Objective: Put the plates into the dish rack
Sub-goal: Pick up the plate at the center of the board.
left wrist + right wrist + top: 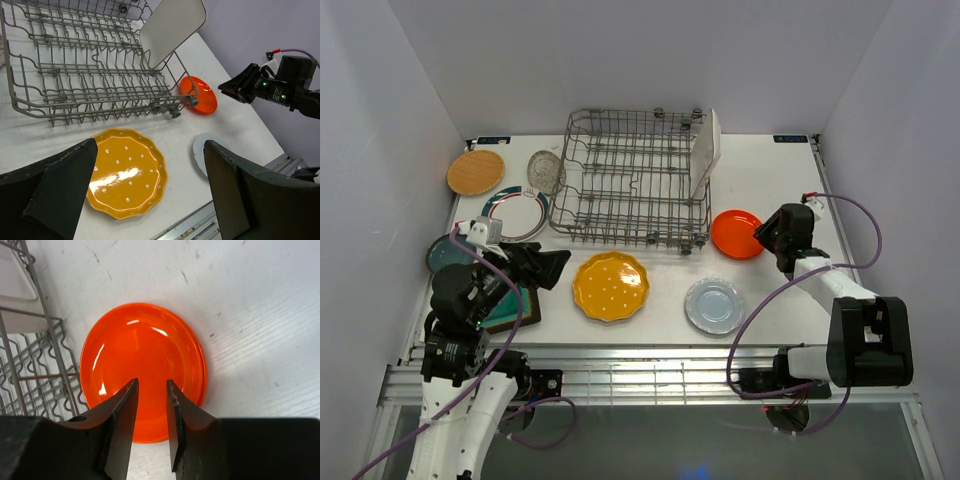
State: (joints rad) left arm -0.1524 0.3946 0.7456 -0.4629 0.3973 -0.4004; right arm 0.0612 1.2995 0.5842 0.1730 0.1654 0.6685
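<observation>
Nine plates in the top view, one of them loaded. The white rectangular plate [707, 150] stands on edge at the right end of the dish rack [620, 185]. The other eight lie flat on the table [790, 180]:
- Left of the rack: wooden plate [476, 172], clear glass plate [546, 172], green-rimmed plate [515, 212], dark teal plate [442, 255].
- Under the left arm: square teal plate [510, 312], partly covered.
- In front of the rack: yellow scalloped plate [610, 286], pale grey plate [714, 305].
- Just right of the rack: orange-red plate [735, 233].

The left gripper [552, 272] is between the square teal and yellow plates. The right gripper [765, 236] is at the orange-red plate's right rim.

Left wrist: fingers [65, 195] spread wide, nothing between them. The yellow scalloped plate [130, 175] is below and the pale grey plate [199, 152] sits by the right finger. The dish rack [95, 65] is beyond, with the white rectangular plate [172, 30] leaning in it. The orange-red plate [200, 95] is beside the rack's corner.

Right wrist: fingers [122, 415] a narrow gap apart, empty, directly over the orange-red plate [145, 350]. The tips don't touch it. The dish rack [40, 365] wire is at the left edge.
</observation>
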